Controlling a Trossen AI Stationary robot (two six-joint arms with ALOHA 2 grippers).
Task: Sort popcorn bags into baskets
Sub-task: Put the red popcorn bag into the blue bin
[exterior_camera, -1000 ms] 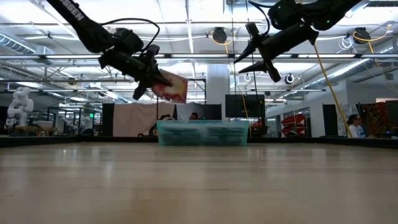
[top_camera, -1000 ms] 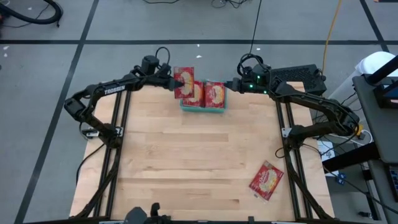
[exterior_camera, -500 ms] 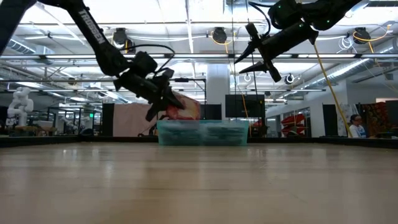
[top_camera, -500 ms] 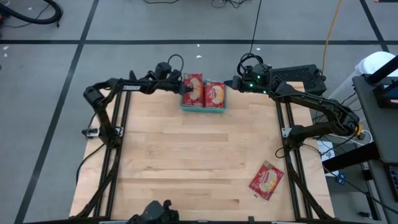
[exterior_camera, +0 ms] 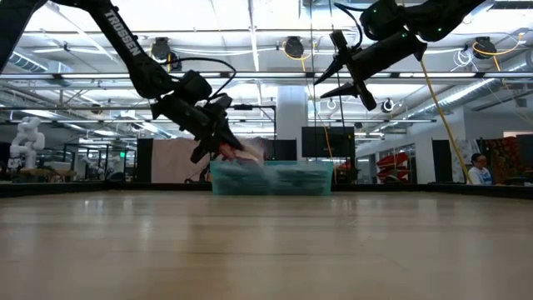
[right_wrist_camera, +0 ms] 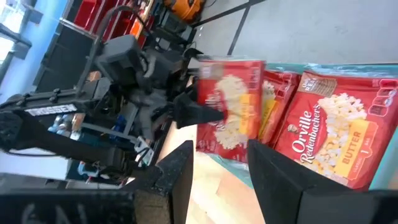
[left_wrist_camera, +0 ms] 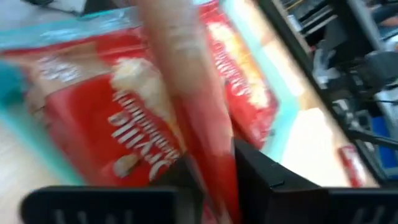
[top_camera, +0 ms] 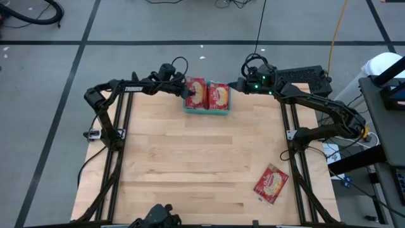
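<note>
Pinching a popcorn bag over the teal basket, left gripper is mid-drop; several bags are already in, one packet left near the table's right edge, and right gripper hovers beside the basket, fingers spread.

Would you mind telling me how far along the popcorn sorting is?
Bags already lie in the basket. The left claw is lowering another bag into it, jaws shut on it. One loose bag remains on the table. The right claw waits open beside the basket.
</note>
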